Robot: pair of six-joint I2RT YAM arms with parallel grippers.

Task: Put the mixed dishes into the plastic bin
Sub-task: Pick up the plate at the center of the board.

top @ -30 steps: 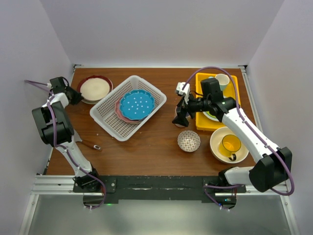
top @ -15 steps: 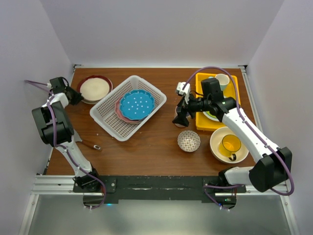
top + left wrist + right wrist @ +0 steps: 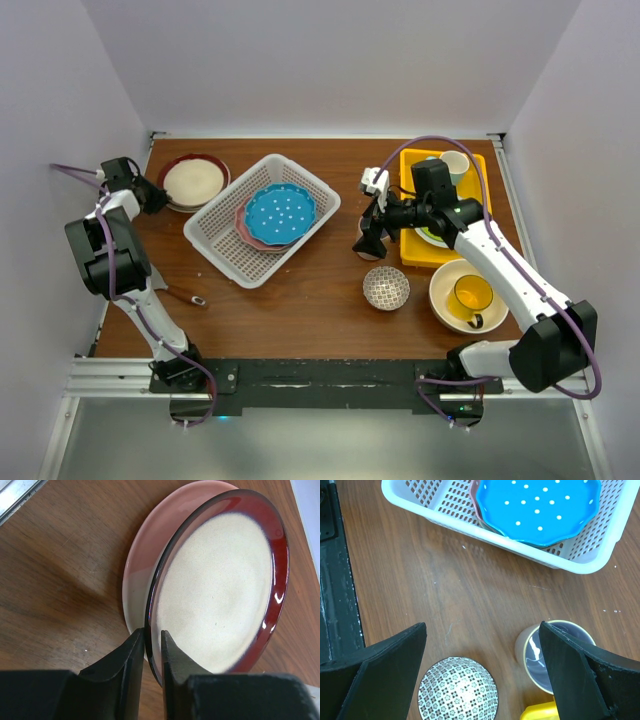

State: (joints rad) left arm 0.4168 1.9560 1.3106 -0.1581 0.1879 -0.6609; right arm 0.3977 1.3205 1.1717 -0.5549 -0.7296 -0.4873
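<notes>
wooden table [image 3: 320, 300], left gripper [image 3: 151, 636] astride cream plate [image 3: 220, 580] rim, perhaps loose

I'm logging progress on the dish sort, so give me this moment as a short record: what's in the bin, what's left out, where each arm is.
in bin: blue dotted plate on a pink plate, inside the plastic bin
left out: red-rimmed plate stacked on a pink-and-cream plate; patterned bowl; yellow mug in the cream bowl
left gripper: fingers astride the red-rimmed plate's edge
right gripper: open, over the table beside a mug
</notes>
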